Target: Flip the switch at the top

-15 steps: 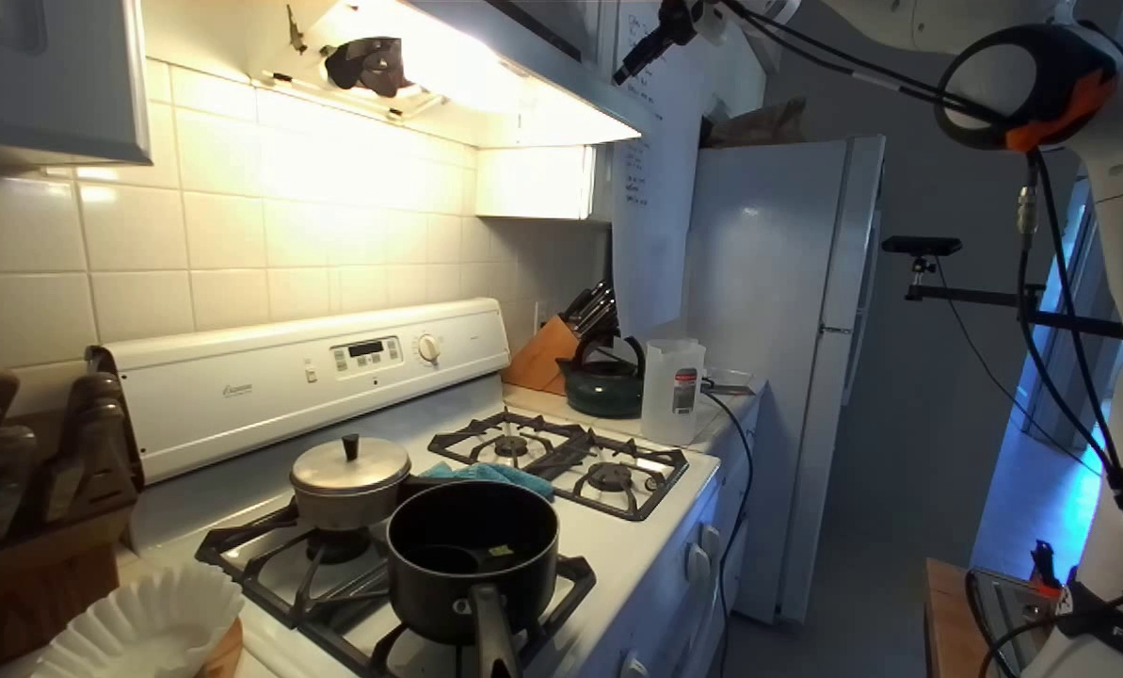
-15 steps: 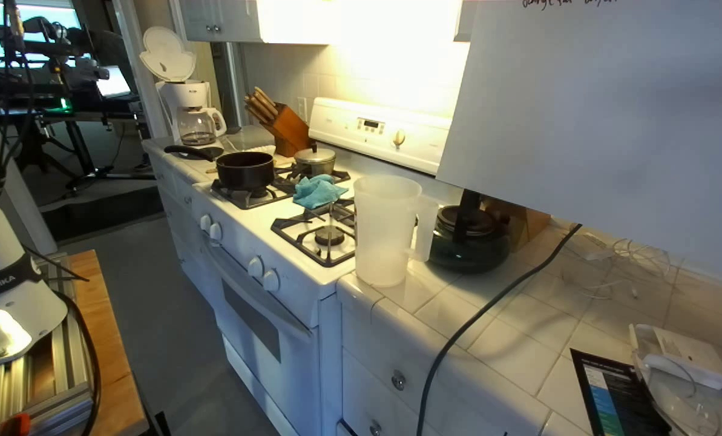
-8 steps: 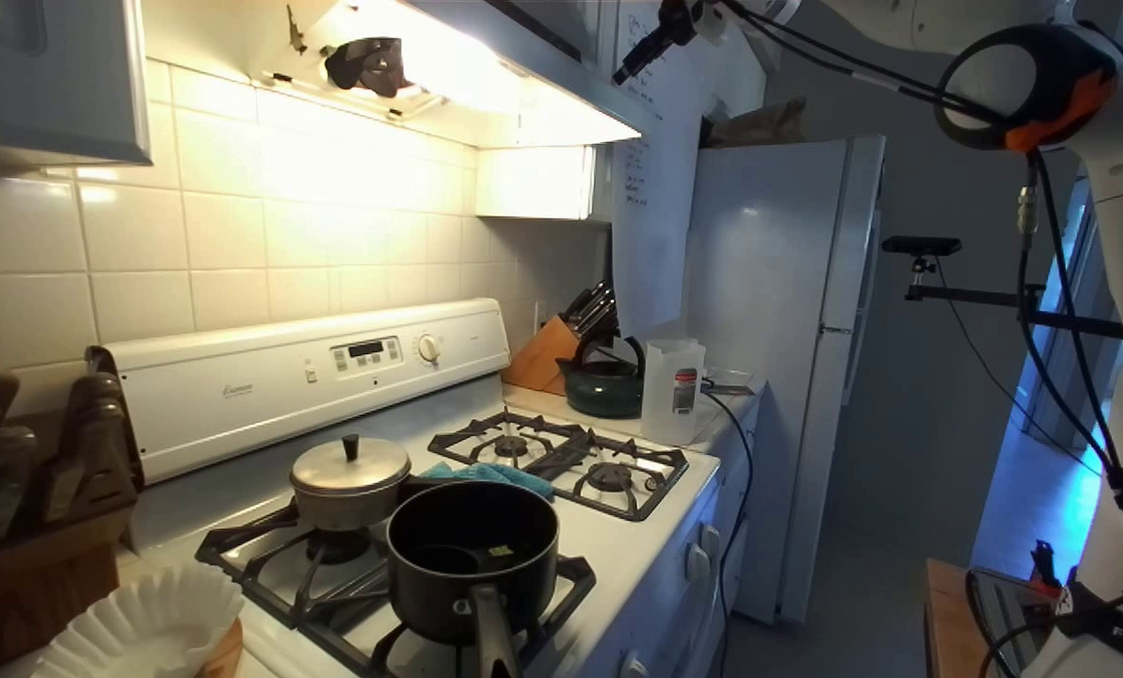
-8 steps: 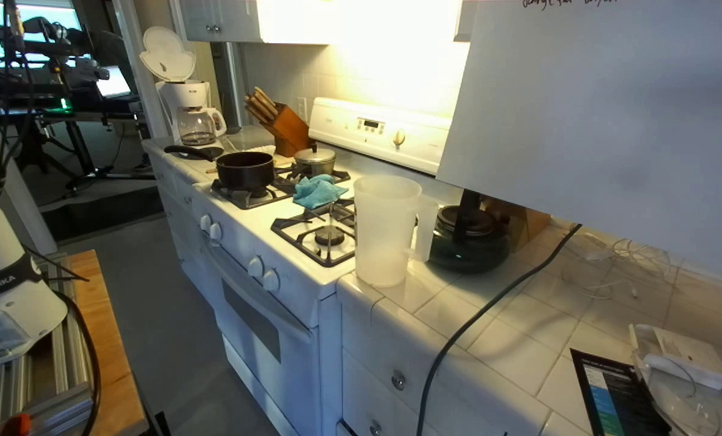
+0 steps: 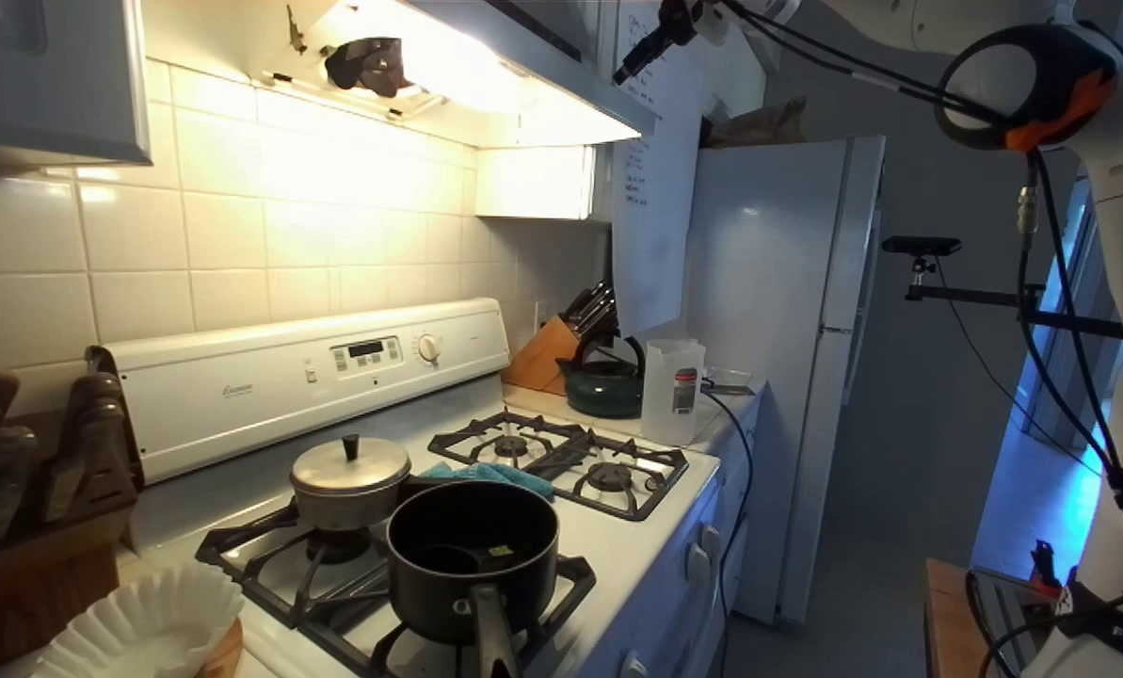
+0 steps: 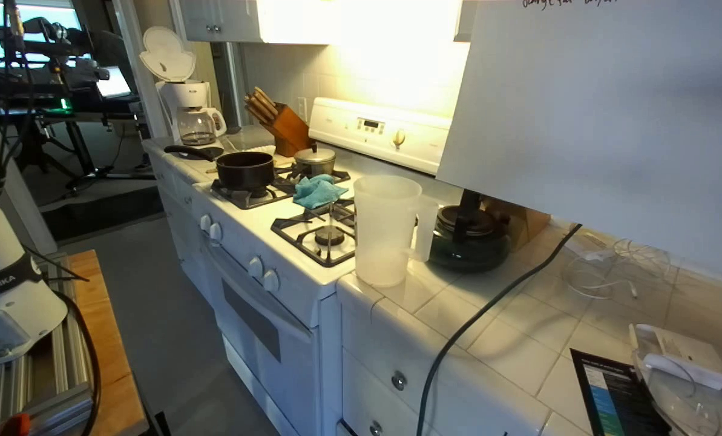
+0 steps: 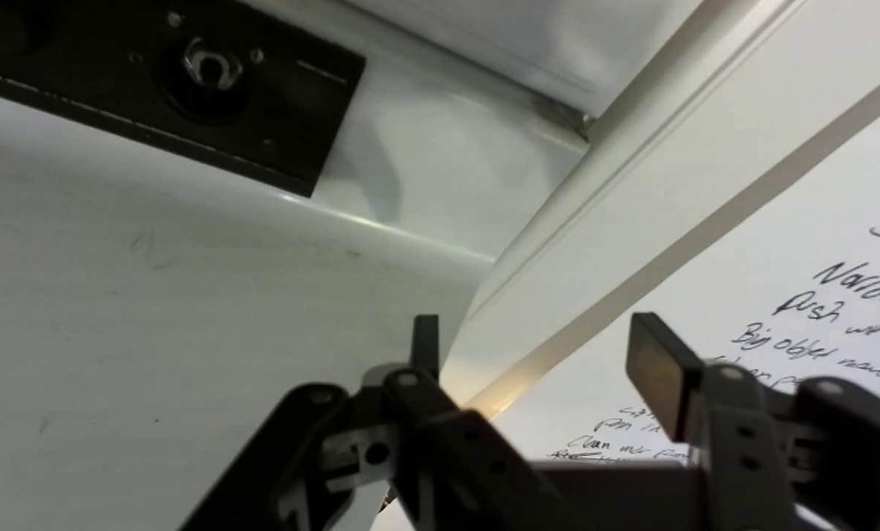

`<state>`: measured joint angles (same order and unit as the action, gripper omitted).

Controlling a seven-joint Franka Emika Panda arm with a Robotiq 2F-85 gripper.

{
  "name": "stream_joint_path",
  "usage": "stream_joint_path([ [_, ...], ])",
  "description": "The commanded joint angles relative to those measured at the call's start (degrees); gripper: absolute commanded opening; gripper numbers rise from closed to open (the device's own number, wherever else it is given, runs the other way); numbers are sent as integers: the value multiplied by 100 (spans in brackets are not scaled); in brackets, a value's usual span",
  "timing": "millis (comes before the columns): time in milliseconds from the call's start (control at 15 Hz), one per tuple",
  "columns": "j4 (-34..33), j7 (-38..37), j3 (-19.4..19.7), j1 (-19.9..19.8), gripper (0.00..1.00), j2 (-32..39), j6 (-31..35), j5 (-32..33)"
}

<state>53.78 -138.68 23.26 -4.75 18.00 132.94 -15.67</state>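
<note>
Has, in the wrist view, a switch (image 7: 215, 69) on a panel (image 7: 303, 118) left of a sheet (image 7: 764, 258), and, in an exterior view, a saucepan (image 6: 246, 172) left of a cloth (image 6: 318, 192) on a stove (image 6: 264, 219) with 4 knobs (image 6: 255, 266) in front.

The stove (image 6: 253, 219) bears a saucepan (image 6: 246, 172), lidded pot (image 6: 315, 161) and cloth (image 6: 318, 191); the tiled counter (image 6: 533, 321), a pitcher (image 6: 383, 236) and kettle (image 6: 472, 249).
</note>
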Motion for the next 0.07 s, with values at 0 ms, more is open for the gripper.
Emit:
stream_joint_path([
  [0,0,0,0,0,68,0,0,0],
])
